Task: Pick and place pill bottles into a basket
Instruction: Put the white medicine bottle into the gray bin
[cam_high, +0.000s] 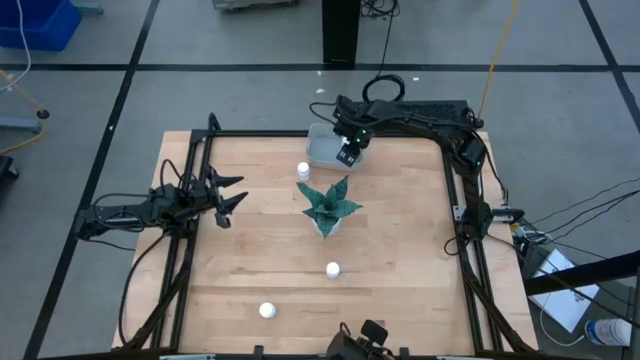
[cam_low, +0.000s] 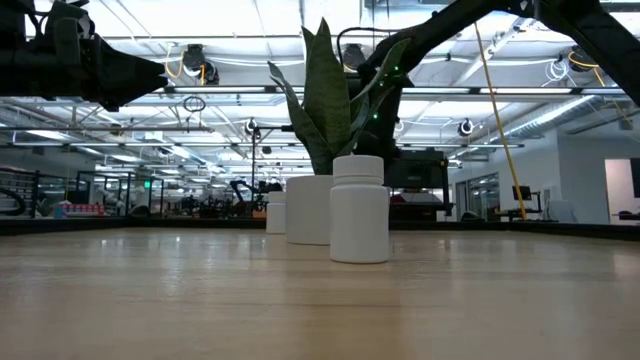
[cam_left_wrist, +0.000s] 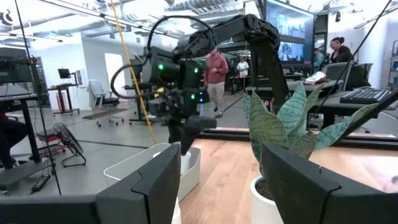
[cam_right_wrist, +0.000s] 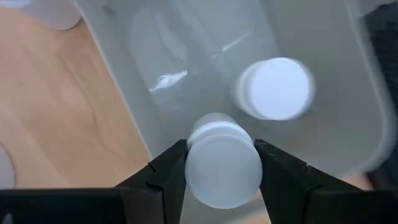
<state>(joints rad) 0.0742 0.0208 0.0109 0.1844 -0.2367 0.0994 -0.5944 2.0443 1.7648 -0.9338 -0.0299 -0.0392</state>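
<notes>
One round-capped white bottle (cam_right_wrist: 224, 163) in right gripper (cam_right_wrist: 221, 168), smooth grey-blue basket (cam_right_wrist: 155, 68) below.

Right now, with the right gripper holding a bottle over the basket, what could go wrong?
1. The held pill bottle hangs above the basket beside a bottle already inside; dropped, it may knock that one or tip over.
2. It sits near the basket's wall, so it could clip the rim.
3. A loose bottle stands just outside; the right gripper might bump it when withdrawing.
</notes>
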